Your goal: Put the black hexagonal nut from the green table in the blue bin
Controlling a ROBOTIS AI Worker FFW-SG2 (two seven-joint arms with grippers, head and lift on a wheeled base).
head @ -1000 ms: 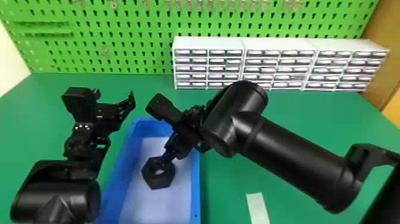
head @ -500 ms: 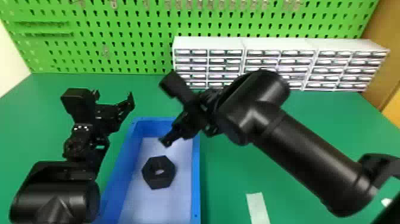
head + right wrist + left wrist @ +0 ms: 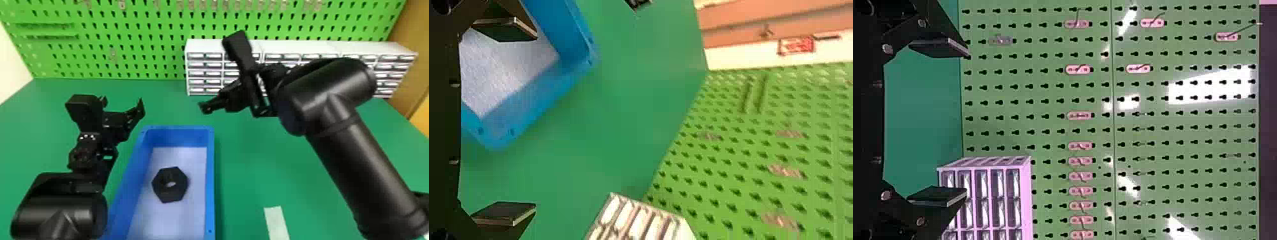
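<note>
"Where's your nut?"
"Flat in the blue bin (image 3: pixel 210 178), nut (image 3: pixel 162 190) looks comfy lol. Your right claw (image 3: pixel 222 95) is up near its far right corner, fingers apart. Left claw (image 3: pixel 122 102)'s parked on the left, also spread."

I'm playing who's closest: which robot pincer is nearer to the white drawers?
Right. In the head view, the right pincer hangs in front of the white drawers, near their left end; the left pincer is well off to their left, farther away.
</note>
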